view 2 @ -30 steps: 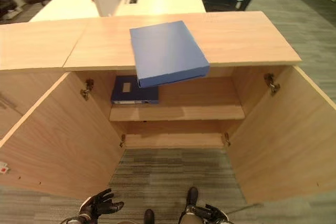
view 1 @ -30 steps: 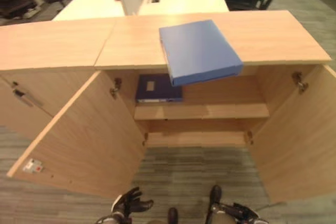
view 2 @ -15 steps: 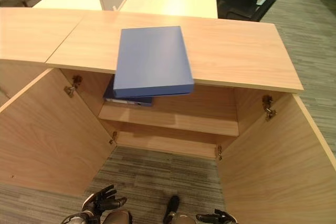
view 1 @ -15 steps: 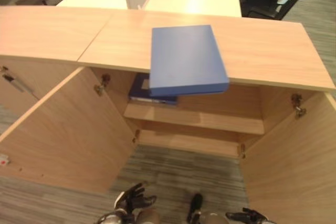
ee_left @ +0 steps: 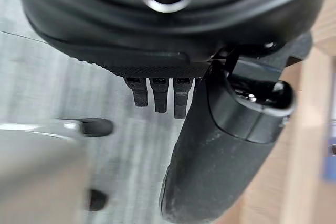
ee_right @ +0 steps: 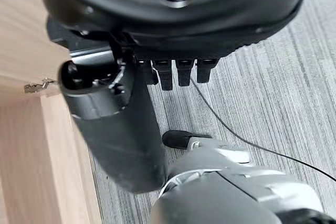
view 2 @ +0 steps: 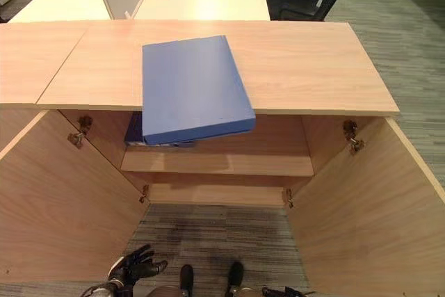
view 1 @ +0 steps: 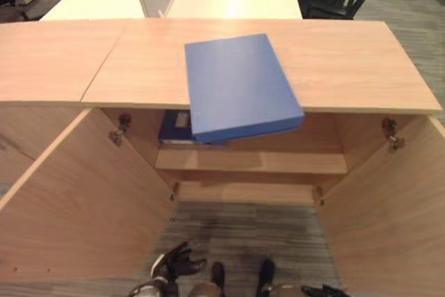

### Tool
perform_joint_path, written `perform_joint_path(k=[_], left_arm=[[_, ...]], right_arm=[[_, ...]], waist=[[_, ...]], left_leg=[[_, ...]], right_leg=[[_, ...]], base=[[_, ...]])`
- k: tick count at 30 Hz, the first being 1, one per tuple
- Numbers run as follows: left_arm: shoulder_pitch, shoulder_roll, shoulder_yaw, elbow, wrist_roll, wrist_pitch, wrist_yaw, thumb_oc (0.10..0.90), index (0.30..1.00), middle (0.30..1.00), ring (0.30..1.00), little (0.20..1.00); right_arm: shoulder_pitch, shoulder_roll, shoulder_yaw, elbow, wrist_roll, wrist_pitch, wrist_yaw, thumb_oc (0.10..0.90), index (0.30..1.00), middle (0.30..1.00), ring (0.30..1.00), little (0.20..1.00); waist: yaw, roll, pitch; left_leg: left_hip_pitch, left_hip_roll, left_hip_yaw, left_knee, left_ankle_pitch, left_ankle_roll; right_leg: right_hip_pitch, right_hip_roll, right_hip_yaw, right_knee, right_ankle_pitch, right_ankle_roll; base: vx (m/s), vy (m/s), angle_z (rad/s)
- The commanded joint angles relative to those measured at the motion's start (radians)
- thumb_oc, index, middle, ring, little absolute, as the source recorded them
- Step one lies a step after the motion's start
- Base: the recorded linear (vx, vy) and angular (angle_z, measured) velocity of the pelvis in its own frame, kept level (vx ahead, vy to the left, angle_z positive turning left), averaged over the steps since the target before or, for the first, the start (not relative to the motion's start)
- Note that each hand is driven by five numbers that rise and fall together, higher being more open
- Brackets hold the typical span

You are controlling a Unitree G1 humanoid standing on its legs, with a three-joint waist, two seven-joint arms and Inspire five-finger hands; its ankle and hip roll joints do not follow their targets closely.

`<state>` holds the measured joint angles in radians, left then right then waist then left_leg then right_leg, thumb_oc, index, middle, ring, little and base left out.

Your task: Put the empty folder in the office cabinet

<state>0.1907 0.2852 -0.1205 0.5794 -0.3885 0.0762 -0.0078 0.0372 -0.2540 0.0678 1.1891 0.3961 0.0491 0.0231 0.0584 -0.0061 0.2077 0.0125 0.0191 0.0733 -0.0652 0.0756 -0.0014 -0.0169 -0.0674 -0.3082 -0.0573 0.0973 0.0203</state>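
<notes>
Two blue folders are facing you here. The one on the cabinet top (view 1: 334,67) is the flat, matte blue folder (view 1: 238,85), a plain rectangular slab with crisp edges; it is lying with its long axis running from near to far, skewed a little so the near end is swinging toward the right. That near end is hanging past the front edge of the smooth, pale wood-grain top, over the open compartment. The second folder (view 1: 175,127), darker blue with a pale label, is lying flat at the left end of the upper shelf (view 1: 264,161) inside, partly hidden under the overhanging one. Both cabinet doors, the left door (view 1: 83,199) and the right door (view 1: 389,206), are standing wide open, flat panels of the same light wood with metal hinges at the frame. The ribbed grey carpet (view 2: 215,234) is lying in front.

Your left hand (view 1: 174,263) is hanging low near the floor, fingers loosely spread and holding nothing. Your right hand (ee_right: 121,124) is hanging near the right door, empty, its fingers pointing straight toward the carpet.
</notes>
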Motion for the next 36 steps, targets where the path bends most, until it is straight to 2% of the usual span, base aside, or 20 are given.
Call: perform_joint_path(k=[1, 4, 7, 8, 9, 10, 13, 18, 21, 25, 26, 27, 29, 30, 31, 34, 35, 36], left_arm=[[0.027, 0.032, 0.051, -0.122, -0.037, -0.073, 0.012, 0.8, 0.9, 0.9, 0.9, 0.9], [0.068, 0.027, 0.096, -0.255, -0.061, -0.089, 0.027, 0.8, 0.9, 0.9, 0.9, 0.9], [0.121, 0.034, 0.169, -0.468, -0.003, -0.116, 0.054, 0.8, 0.9, 0.9, 0.9, 0.9], [0.125, 0.033, 0.171, -0.474, -0.002, -0.113, 0.054, 0.8, 0.9, 0.9, 0.9, 0.9], [0.142, 0.043, 0.241, -0.575, 0.115, -0.143, 0.107, 0.8, 0.9, 0.9, 0.9, 0.9], [0.139, 0.039, 0.269, -0.591, 0.16, -0.149, 0.142, 0.8, 0.9, 0.9, 0.9, 0.9], [0.121, 0.009, 0.362, -0.634, 0.171, -0.172, 0.248, 0.8, 0.9, 0.9, 0.9, 0.9], [0.08, 0.035, 0.536, -0.822, 0.434, -0.222, 0.45, 0.8, 0.9, 0.9, 0.9, 0.9], [-0.006, 0.066, 0.588, -0.948, 0.54, -0.248, 0.569, 0.8, 0.9, 0.9, 0.9, 0.9], [-0.088, 0.109, 0.579, -1.056, 0.583, -0.284, 0.613, 0.8, 0.9, 0.9, 0.9, 0.9], [-0.128, 0.136, 0.546, -1.125, 0.604, -0.303, 0.602, 0.8, 0.9, 0.9, 0.9, 0.9], [-0.13, 0.136, 0.544, -1.126, 0.605, -0.302, 0.6, 0.8, 0.9, 0.9, 0.9, 0.9], [-0.158, 0.206, 0.455, -1.171, 0.571, -0.319, 0.502, 0.8, 0.9, 0.9, 0.9, 0.9], [-0.161, 0.208, 0.453, -1.168, 0.569, -0.32, 0.5, 0.8, 0.9, 0.9, 0.9, 0.9], [-0.16, 0.236, 0.4, -1.171, 0.485, -0.327, 0.398, 0.8, 0.9, 0.9, 0.9, 0.9], [-0.149, 0.258, 0.337, -1.157, 0.392, -0.307, 0.26, 0.8, 0.9, 0.9, 0.9, 0.9], [-0.15, 0.258, 0.337, -1.156, 0.389, -0.307, 0.257, 0.8, 0.9, 0.9, 0.9, 0.9], [-0.143, 0.273, 0.297, -1.154, 0.38, -0.29, 0.189, 0.8, 0.9, 0.9, 0.9, 0.9]], right_arm=[[-0.023, -0.012, 0.038, 0.034, -0.009, -0.012, 0.01, 0.8, 0.9, 0.9, 0.9, 0.9], [-0.012, 0.0, 0.034, 0.029, -0.009, -0.011, 0.012, 0.8, 0.9, 0.9, 0.9, 0.9], [-0.004, 0.013, 0.025, 0.019, -0.009, -0.013, 0.009, 0.8, 0.9, 0.9, 0.9, 0.9], [-0.004, 0.014, 0.026, 0.019, -0.01, -0.013, 0.009, 0.8, 0.9, 0.9, 0.9, 0.9], [0.005, 0.03, 0.03, 0.016, -0.011, -0.017, 0.004, 0.8, 0.9, 0.9, 0.9, 0.9], [0.009, 0.037, 0.035, 0.014, -0.009, -0.017, 0.003, 0.8, 0.9, 0.9, 0.9, 0.9], [0.008, 0.052, 0.053, 0.011, -0.013, -0.01, 0.006, 0.8, 0.9, 0.9, 0.9, 0.9], [0.004, 0.075, 0.076, 0.014, -0.018, -0.029, -0.016, 0.8, 0.9, 0.9, 0.9, 0.9], [0.0, 0.091, 0.104, 0.048, -0.021, -0.042, -0.024, 0.8, 0.9, 0.9, 0.9, 0.9], [-0.027, 0.096, 0.12, 0.077, -0.025, -0.057, -0.034, 0.8, 0.9, 0.9, 0.9, 0.9], [-0.043, 0.098, 0.127, 0.098, -0.032, -0.064, -0.039, 0.8, 0.9, 0.9, 0.9, 0.9], [-0.045, 0.099, 0.125, 0.1, -0.032, -0.066, -0.039, 0.8, 0.9, 0.9, 0.9, 0.9], [-0.068, 0.08, 0.119, 0.13, -0.047, -0.066, -0.046, 0.8, 0.9, 0.9, 0.9, 0.9], [-0.068, 0.08, 0.117, 0.131, -0.047, -0.066, -0.046, 0.8, 0.9, 0.9, 0.9, 0.9], [-0.079, 0.066, 0.109, 0.137, -0.053, -0.055, -0.035, 0.8, 0.9, 0.9, 0.9, 0.9], [-0.088, 0.058, 0.105, 0.137, -0.06, -0.04, -0.007, 0.8, 0.9, 0.9, 0.9, 0.9], [-0.087, 0.058, 0.104, 0.137, -0.06, -0.04, -0.006, 0.8, 0.9, 0.9, 0.9, 0.9], [-0.089, 0.055, 0.108, 0.135, -0.063, -0.031, 0.006, 0.8, 0.9, 0.9, 0.9, 0.9]], waist=[[0.021, -0.009, -0.023], [0.027, -0.017, -0.028], [0.039, -0.023, -0.027], [0.038, -0.024, -0.028], [0.048, -0.03, -0.029], [0.052, -0.034, -0.03], [0.059, -0.04, -0.037], [0.073, -0.053, -0.052], [0.078, -0.058, -0.062], [0.08, -0.056, -0.072], [0.08, -0.053, -0.077], [0.082, -0.054, -0.076], [0.079, -0.038, -0.086], [0.08, -0.038, -0.086], [0.07, -0.028, -0.095], [0.058, -0.019, -0.106], [0.059, -0.019, -0.106], [0.049, -0.016, -0.114]], left_leg=[[-0.01, 0.012, -0.015, -0.022, -0.002, -0.041], [-0.003, 0.01, -0.015, -0.022, -0.013, -0.041], [-0.002, 0.006, -0.017, -0.022, -0.02, -0.041], [-0.001, 0.006, -0.017, -0.022, -0.02, -0.041], [0.002, 0.006, -0.018, -0.022, -0.026, -0.042], [0.006, 0.006, -0.018, -0.022, -0.029, -0.043], [0.019, 0.004, -0.017, -0.022, -0.038, -0.044], [0.041, 0.003, -0.017, -0.022, -0.053, -0.049], [0.05, 0.001, -0.015, -0.022, -0.059, -0.053], [0.056, -0.002, -0.018, -0.022, -0.062, -0.055], [0.061, -0.005, -0.02, -0.022, -0.064, -0.055], [0.062, -0.005, -0.021, -0.022, -0.064, -0.055], [0.072, -0.009, -0.026, -0.022, -0.065, -0.054], [0.072, -0.009, -0.027, -0.022, -0.066, -0.054], [0.076, -0.01, -0.026, -0.022, -0.065, -0.053], [0.08, -0.007, -0.024, -0.022, -0.063, -0.054], [0.081, -0.007, -0.024, -0.022, -0.063, -0.054], [0.085, -0.006, -0.022, -0.022, -0.065, -0.054]], right_leg=[[0.066, -0.015, 0.004, -0.007, -0.055, 0.067], [0.078, -0.017, -0.002, -0.023, -0.05, 0.074], [0.083, -0.021, -0.007, -0.026, -0.045, 0.079], [0.084, -0.022, -0.007, -0.026, -0.045, 0.079], [0.091, -0.024, -0.007, -0.029, -0.046, 0.08], [0.094, -0.024, -0.009, -0.03, -0.048, 0.08], [0.107, -0.025, -0.012, -0.03, -0.053, 0.08], [0.126, -0.029, -0.015, -0.03, -0.059, 0.083], [0.136, -0.033, -0.022, -0.03, -0.062, 0.086], [0.146, -0.037, -0.03, -0.03, -0.064, 0.09], [0.151, -0.04, -0.033, -0.03, -0.065, 0.093], [0.152, -0.04, -0.034, -0.03, -0.066, 0.093], [0.161, -0.045, -0.037, -0.03, -0.066, 0.096], [0.162, -0.045, -0.038, -0.03, -0.066, 0.096], [0.166, -0.045, -0.04, -0.03, -0.066, 0.095], [0.17, -0.045, -0.042, -0.03, -0.064, 0.094], [0.171, -0.045, -0.042, -0.03, -0.064, 0.094], [0.173, -0.044, -0.039, -0.03, -0.064, 0.092]], base=[[0.02, 0.014, 0.09], [0.02, 0.009, 0.05], [0.0, 0.004, 0.05], [0.0, 0.0, 0.0], [0.01, -0.016, 0.04], [0.01, -0.021, 0.05], [0.03, -0.009, 0.06], [0.04, 0.003, -0.01], [0.02, -0.007, 0.04], [0.02, 0.007, 0.07], [0.0, 0.0, 0.0], [0.0, 0.0, 0.0], [0.0, 0.014, 0.02], [-0.01, 0.039, 0.06], [-0.01, 0.031, 0.06], [-0.01, 0.028, 0.04], [0.01, 0.028, 0.09], [0.01, 0.012, 0.06]])
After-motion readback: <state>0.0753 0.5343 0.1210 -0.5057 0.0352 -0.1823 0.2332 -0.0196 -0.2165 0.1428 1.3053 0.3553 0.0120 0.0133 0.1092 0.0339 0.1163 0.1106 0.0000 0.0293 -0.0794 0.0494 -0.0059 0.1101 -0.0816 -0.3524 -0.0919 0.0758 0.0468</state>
